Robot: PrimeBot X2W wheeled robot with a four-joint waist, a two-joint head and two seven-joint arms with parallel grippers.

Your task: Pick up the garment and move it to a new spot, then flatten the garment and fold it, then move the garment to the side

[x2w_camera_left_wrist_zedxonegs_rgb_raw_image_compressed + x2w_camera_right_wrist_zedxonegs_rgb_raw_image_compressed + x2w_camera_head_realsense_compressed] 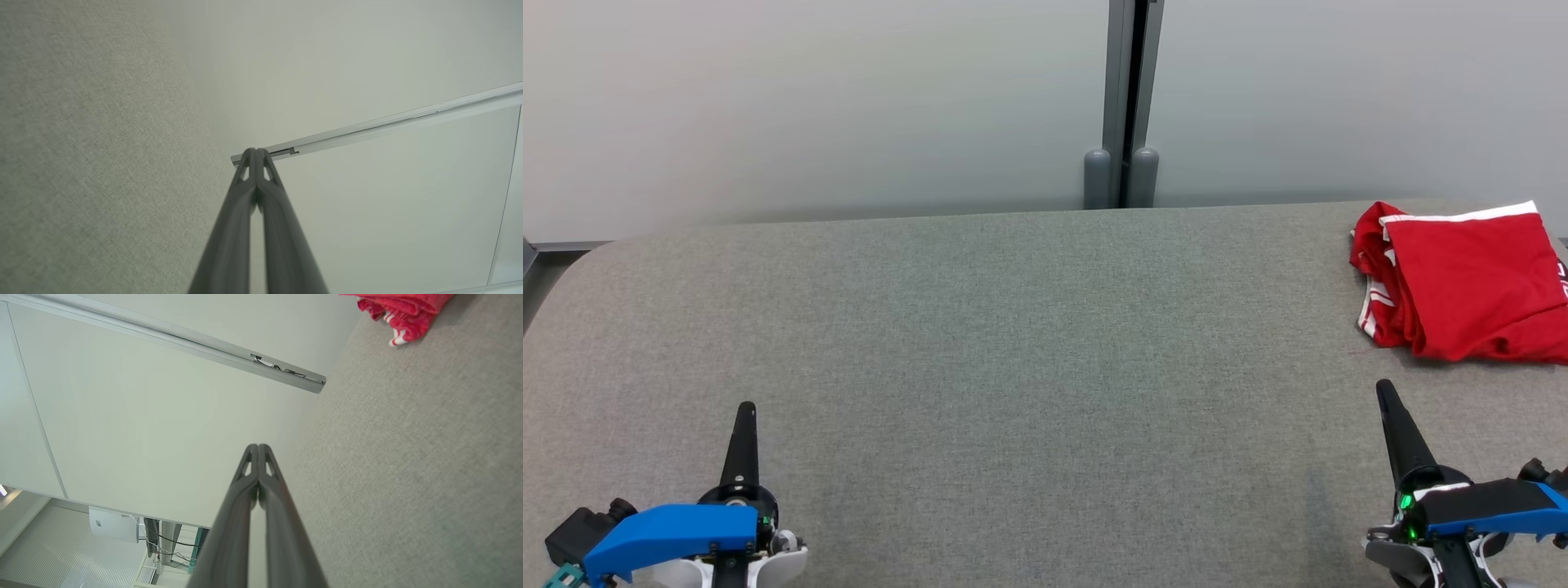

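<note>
The garment point(1466, 282) is red with white trim, folded into a rough rectangle at the far right of the grey table point(1029, 343), partly cut off by the head view's right edge. Its edge also appears in the right wrist view as a red bundle point(402, 312) at the top. My right gripper point(1382, 387) hovers low at the front right, shut and empty, well short of the garment. At the front left my left gripper point(746, 407) is shut too, holding nothing. Each wrist view shows its own fingertips pressed together point(256, 152) point(258, 447).
A pale partition wall point(809, 106) runs behind the table, with a grey vertical post point(1123, 106) at its middle. The table's left corner point(572, 261) is rounded. Wide bare felt lies between the two grippers.
</note>
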